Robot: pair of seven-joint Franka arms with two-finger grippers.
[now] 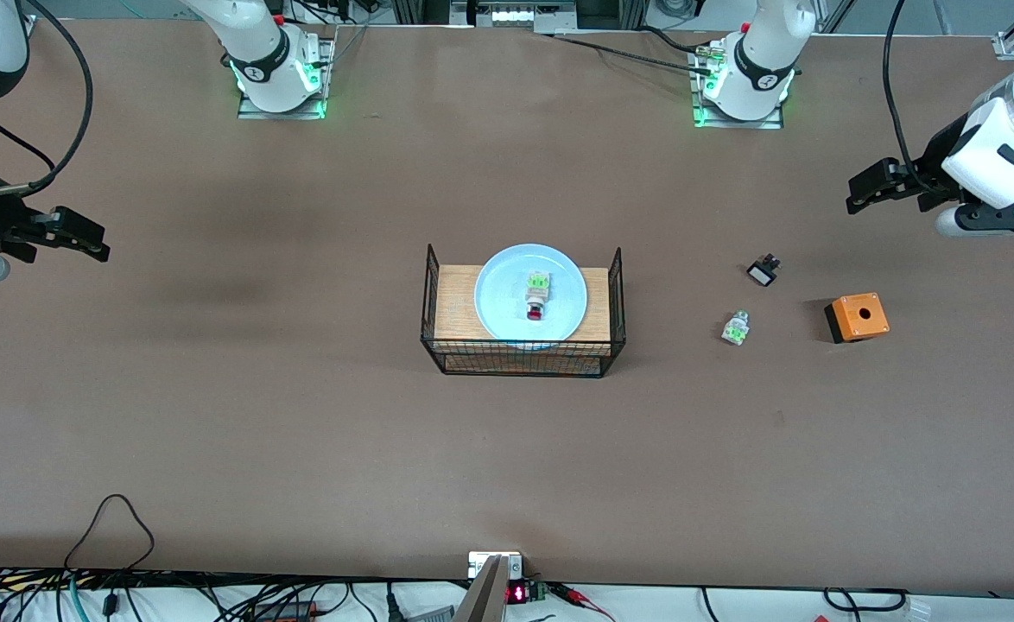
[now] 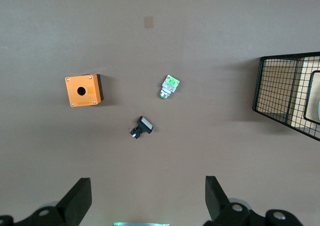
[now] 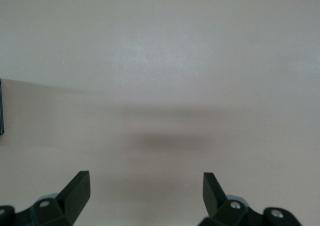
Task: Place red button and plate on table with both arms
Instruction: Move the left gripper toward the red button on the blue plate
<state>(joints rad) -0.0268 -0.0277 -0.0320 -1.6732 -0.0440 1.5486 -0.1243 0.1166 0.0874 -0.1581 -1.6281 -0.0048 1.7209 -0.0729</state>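
Spanning brown table [image 1: 213,415], cables [image 1: 110,518] along edge

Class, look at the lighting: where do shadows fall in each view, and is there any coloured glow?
Front view: green glow at both arm bases, soft shadow beside the orange box. Left wrist view: short shadows by the small parts. Right wrist view: a blurred dark smudge on the table.

A black wire basket [image 1: 524,345] with a wooden top stands at the middle of the worktop. Toward the left arm's end lie three small things, well apart from the basket: an orange box [image 1: 858,316] with a round hole in its top, a green-tabbed button part [image 1: 736,328] with no red cap, and a small black part [image 1: 763,272] with a pale face, farther from the front camera than the green-tabbed one.
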